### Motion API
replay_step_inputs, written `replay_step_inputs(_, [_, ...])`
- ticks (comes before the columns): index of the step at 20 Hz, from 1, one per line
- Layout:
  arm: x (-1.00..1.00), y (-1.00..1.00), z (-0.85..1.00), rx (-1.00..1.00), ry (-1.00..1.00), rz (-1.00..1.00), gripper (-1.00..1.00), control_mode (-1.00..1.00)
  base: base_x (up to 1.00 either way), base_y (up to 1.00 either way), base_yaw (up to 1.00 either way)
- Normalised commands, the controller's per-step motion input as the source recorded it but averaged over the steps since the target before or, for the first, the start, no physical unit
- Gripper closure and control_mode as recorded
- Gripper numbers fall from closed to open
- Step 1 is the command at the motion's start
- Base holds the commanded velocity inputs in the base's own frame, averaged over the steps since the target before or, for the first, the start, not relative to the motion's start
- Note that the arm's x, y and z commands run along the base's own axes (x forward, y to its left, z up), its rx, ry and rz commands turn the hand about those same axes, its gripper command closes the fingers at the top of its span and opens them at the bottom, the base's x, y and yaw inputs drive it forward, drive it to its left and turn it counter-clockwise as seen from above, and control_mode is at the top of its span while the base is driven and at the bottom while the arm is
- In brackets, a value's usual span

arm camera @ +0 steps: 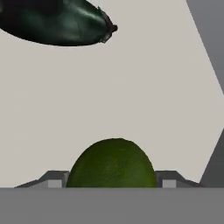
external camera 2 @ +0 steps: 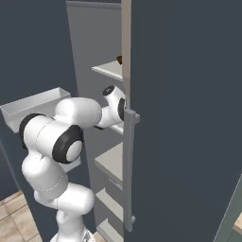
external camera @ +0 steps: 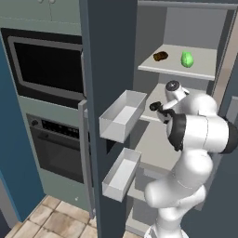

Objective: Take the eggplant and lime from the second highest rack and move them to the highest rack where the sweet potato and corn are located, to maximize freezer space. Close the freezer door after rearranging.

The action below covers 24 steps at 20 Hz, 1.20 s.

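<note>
- The gripper (arm camera: 112, 184) is reaching into the freezer (external camera: 153, 28) at the second highest rack (arm camera: 131, 100), and the lime (arm camera: 112, 164) is sitting right between its two fingertips (arm camera: 54, 182) — one tip showing at each side of the fruit.
- Whether the pads are pressing on the lime or standing just off it, I cannot tell; the jaws are partway in, neither wide nor together.
- Doing this step well, as I judge it: centring the ball between the pads, closing squarely on its widest part, then lifting straight off the rack before moving up — a round fruit is likely to squirt out of a skewed pinch.
- The eggplant (arm camera: 57, 22) is lying on the same rack, well apart from the lime, so it is not crowding the grasp.
- In the left base view the freezer door (external camera: 107, 69) is standing open, its bins (external camera: 122, 116) facing the arm.
- On the highest rack (external camera: 204, 58) the sweet potato (external camera: 160, 56) is lying to the left and the corn (external camera: 187, 59) to the right, near each other but apart — bare rack is showing beside them for the newcomers.
- Count: one lime, one eggplant, one sweet potato, one corn, two door bins.
</note>
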Motion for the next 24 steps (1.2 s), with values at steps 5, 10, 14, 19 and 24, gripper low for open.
replay_step_inputs(5, [-0.47,0.49,0.71,0.00,0.00,-0.01,1.00,-1.00,0.00,0.00,0.00])
replay_step_inputs(10, [-0.79,0.29,0.60,0.00,-0.08,0.00,1.00,-1.00,0.00,0.00,0.00])
replay_step_inputs(14, [-0.78,0.27,0.73,0.00,-0.14,0.00,1.00,-1.00,0.00,0.00,0.00])
replay_step_inputs(19, [-0.58,0.30,0.96,0.00,-0.20,0.00,1.00,-1.00,0.00,0.00,0.00])
replay_step_inputs(24, [-0.15,0.31,1.00,0.00,-0.15,0.00,1.00,-1.00,0.00,0.00,0.00])
